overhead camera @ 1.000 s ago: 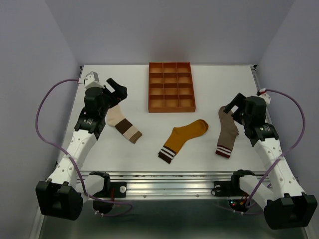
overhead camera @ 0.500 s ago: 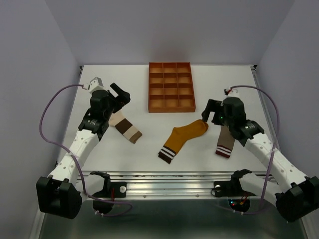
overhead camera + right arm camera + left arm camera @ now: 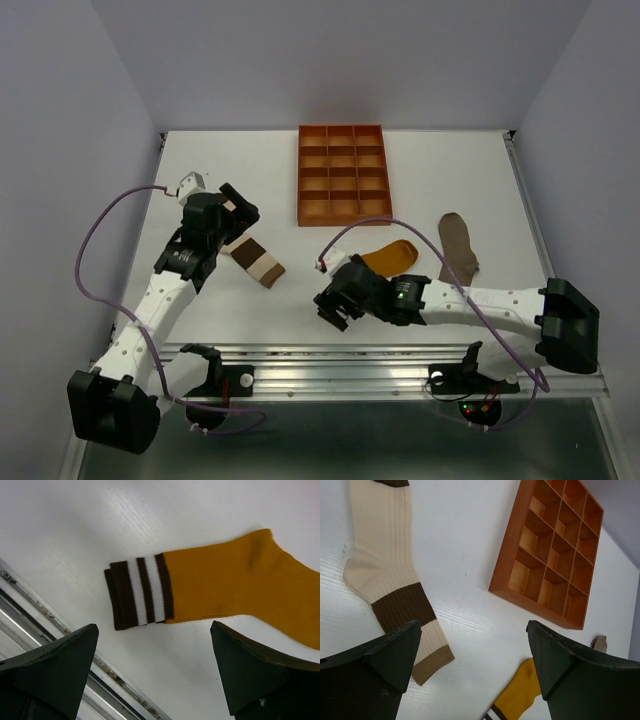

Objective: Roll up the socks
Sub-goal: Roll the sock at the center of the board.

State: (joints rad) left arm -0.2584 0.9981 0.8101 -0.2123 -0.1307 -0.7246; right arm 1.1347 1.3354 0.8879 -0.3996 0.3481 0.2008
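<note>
Tray (image 3: 344,221) behind socks (image 3: 458,245); one seemingly beneath right gripper (image 3: 334,306)

Mustard sock (image 3: 220,587): flat, unrolled. You can read its dark brown cuff with two white stripes. The toe lies just off the near right corner of the orange tray (image 3: 299,175), and the cuff slants away from it.
Taupe sock (image 3: 458,243): flat, unrolled, out past the tray's near right corner and right of the mustard one. You cannot see its cuff end from above.
Cream sock (image 3: 379,555): flat, unrolled, ribbed, with a dark brown band, a cream band and a tan end. Look left of the tray's near left corner, well apart from the other two.
</note>
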